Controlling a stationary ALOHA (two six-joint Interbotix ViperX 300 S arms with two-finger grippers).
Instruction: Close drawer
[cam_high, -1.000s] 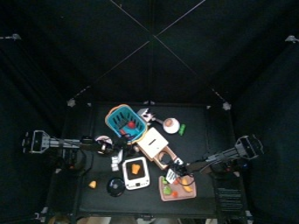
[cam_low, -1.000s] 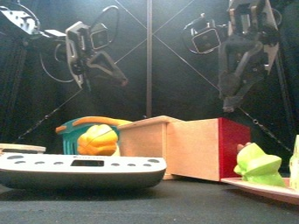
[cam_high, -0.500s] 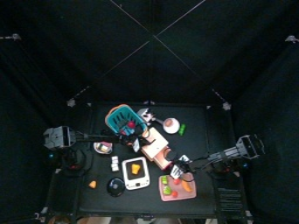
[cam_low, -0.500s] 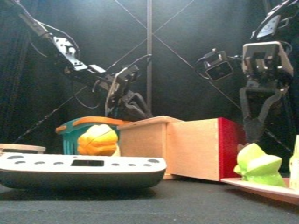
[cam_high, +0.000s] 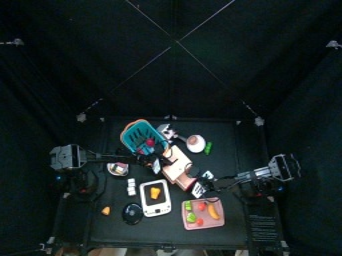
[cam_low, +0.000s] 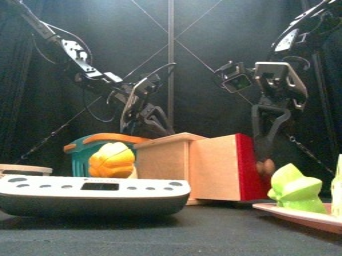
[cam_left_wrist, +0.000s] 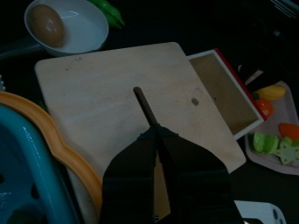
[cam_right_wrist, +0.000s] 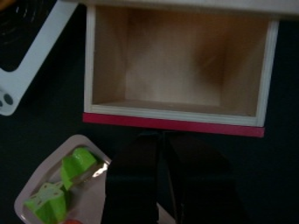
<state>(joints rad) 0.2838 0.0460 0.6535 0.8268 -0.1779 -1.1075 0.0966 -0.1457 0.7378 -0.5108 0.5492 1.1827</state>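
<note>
A pale wooden box (cam_high: 166, 163) stands mid-table, and its drawer (cam_high: 191, 183) with a red front sticks out open towards the front right. In the left wrist view my left gripper (cam_left_wrist: 138, 93) is shut, with its tip pressed on the box top (cam_left_wrist: 105, 83). The open drawer (cam_left_wrist: 233, 94) lies beyond it. In the right wrist view my right gripper (cam_right_wrist: 158, 147) is shut and sits right at the red drawer front (cam_right_wrist: 176, 125). The drawer's inside (cam_right_wrist: 176, 61) is bare. The front view shows the right gripper (cam_low: 263, 160) at the drawer front (cam_low: 246, 168).
A teal basket (cam_high: 138, 136) with an orange rim stands behind the box. A white bowl (cam_left_wrist: 66, 24) holds an egg. A white scale (cam_high: 155, 198) and a pink tray (cam_high: 205, 212) of toy vegetables lie at the front. A green toy (cam_low: 293, 186) stands near the drawer.
My left gripper has come down onto the box top and stayed. My right gripper has dropped and moved in to the red drawer front. The drawer has slid partly in.
</note>
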